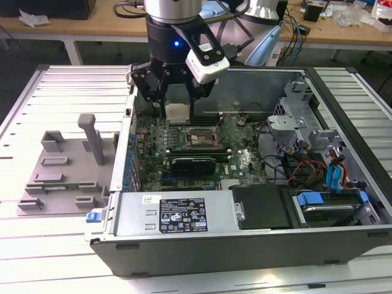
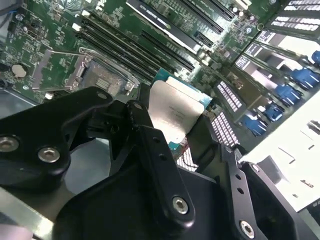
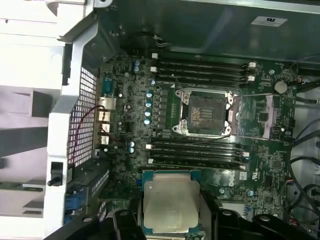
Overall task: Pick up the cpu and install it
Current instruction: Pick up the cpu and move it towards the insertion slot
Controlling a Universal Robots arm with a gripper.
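Black robot fingers (image 2: 145,130) clamp the flat, square, silvery-grey cpu (image 2: 176,112) over the green motherboard (image 3: 260,115), near its open black socket (image 3: 206,112). This looks like the carrying step; seating likely demands square alignment.

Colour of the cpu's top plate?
The cpu top is silvery-grey, with a teal-green edge; clearest in the second wrist view.

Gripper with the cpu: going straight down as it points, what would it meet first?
Likely the memory slots beside the open socket, not the socket itself, with the held cpu landing before the fingers. Depth is unclear.
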